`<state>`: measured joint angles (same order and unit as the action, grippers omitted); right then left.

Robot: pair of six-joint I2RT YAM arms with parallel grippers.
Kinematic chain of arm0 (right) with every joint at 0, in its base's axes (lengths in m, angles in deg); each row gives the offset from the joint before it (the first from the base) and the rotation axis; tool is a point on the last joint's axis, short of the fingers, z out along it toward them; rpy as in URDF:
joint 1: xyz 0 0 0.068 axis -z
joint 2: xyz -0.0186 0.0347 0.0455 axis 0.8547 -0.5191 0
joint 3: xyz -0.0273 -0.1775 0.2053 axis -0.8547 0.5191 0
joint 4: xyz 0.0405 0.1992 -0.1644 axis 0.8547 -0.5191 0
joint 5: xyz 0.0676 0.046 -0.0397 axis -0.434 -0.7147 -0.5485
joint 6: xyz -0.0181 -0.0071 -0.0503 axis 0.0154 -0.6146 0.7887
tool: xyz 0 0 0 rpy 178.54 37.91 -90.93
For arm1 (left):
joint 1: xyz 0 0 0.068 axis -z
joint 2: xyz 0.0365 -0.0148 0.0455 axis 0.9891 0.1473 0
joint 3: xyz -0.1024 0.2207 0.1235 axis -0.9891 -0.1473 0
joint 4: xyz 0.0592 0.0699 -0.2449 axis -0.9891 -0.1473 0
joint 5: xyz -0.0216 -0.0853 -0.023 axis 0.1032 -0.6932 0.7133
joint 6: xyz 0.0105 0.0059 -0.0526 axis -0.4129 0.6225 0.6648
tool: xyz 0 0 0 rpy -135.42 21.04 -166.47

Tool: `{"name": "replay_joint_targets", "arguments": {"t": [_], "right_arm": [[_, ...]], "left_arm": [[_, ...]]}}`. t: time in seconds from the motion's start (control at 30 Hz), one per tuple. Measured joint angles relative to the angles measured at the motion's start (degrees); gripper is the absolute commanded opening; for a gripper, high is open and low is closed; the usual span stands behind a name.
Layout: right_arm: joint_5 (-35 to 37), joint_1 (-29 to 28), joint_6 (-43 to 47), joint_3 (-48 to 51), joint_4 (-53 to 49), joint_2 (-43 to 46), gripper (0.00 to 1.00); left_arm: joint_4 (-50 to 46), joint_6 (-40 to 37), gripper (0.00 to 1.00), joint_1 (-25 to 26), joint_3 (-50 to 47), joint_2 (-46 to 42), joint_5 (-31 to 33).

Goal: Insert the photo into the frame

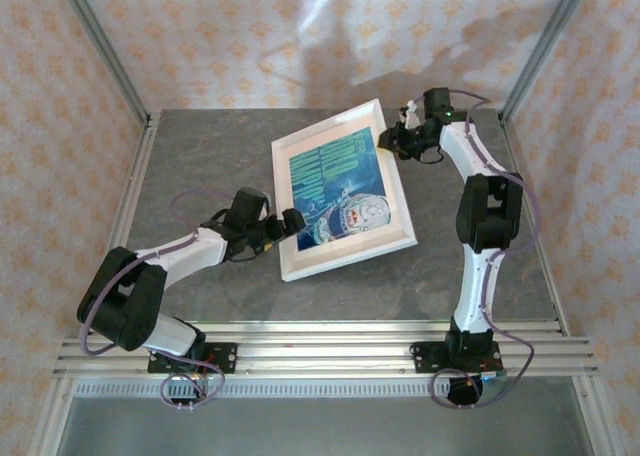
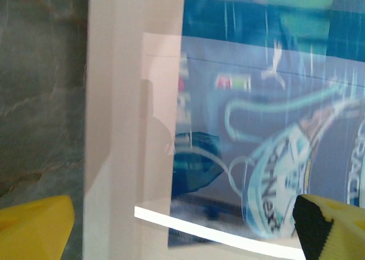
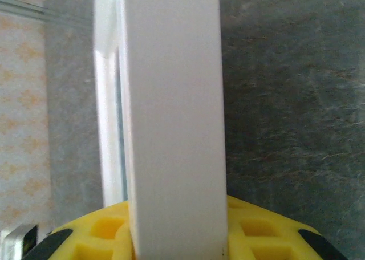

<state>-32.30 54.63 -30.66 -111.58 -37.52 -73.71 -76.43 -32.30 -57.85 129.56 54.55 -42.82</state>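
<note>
- The photo [image 1: 335,188] lies face up inside the opening of the frame [image 1: 345,259], mid-table, with its teal print and helmeted figure plain from above. We judge it placed, or nearly so.
- Photo and frame share a long axis, running from the near side of the table [image 1: 200,156] toward the far wall and leaning a touch left at the far end.
- The right end effector [image 1: 398,139] sits at the frame's far right corner, closed on it. In its wrist view the yellow pads [image 3: 268,237] clamp the white border, seen edge-on.
- The left end effector [image 1: 292,222] hovers at the frame's near-left side, jaws spread wide and holding nothing. Its wrist view has one yellow fingertip [image 2: 34,226] out over the table and the other over the print, so the left border and the photo's left edge lie between them.
- So the photo lies just ahead of and beneath the left end effector, the nearer of the two. Any pressing or nudging falls to that arm, we reckon, while the right one moves the frame.
- Hard to make out: whether the photo sits flat in the recess all round. Glare washes over the left wrist view, and a bright white strip [image 2: 217,237] crosses the print's near corner; we can't say what it is.
- We can't tell whether the gripped corner is lifted off the table. In the right wrist view the border stands against the grey table top.
</note>
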Motion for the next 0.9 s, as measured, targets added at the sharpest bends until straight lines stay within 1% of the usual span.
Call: {"name": "replay_joint_targets", "arguments": {"t": [0.2,0.27,0.33,0.47,0.5,0.57,0.63,0.7,0.77,0.9], "right_arm": [[1.1,0.9,3.1,-0.5,2.0,-7.6,0.09],[1.8,1.0,4.0,-0.9,2.2,-9.7,0.12],[2.9,1.0,4.3,-1.3,2.2,-11.5,0.19],[4.5,1.2,3.8,-1.9,2.2,-12.3,0.44],[4.9,1.0,3.0,-2.0,2.1,-12.3,0.48],[5.7,0.6,2.3,-2.3,1.9,-12.0,0.53],[8.3,0.1,1.2,-1.7,2.2,-11.0,0.58],[13.0,0.1,0.0,1.4,3.0,-8.0,0.62],[17.3,0.6,-1.4,5.6,3.3,-3.7,0.62],[25.4,1.7,-5.2,15.6,3.3,9.0,0.62]], "left_arm": [[-5.4,-1.4,1.00,0.7,0.0,-1.4,3.8],[-6.2,-1.4,1.00,0.9,0.0,-1.4,4.3],[-6.8,-1.4,1.00,1.3,0.0,-1.4,4.9],[-7.7,-1.4,1.00,2.2,0.6,-1.4,5.4],[-7.7,-1.5,1.00,2.5,0.7,-1.4,5.4],[-7.6,-1.5,1.00,3.0,0.7,-1.3,5.4],[-7.4,-1.5,1.00,3.6,0.7,-0.9,5.5],[-6.7,-1.4,1.00,4.6,0.7,-0.1,5.7],[-5.9,-1.4,1.00,5.5,0.7,0.5,6.0],[-3.2,-1.1,1.00,8.7,0.7,1.7,6.3]]}}
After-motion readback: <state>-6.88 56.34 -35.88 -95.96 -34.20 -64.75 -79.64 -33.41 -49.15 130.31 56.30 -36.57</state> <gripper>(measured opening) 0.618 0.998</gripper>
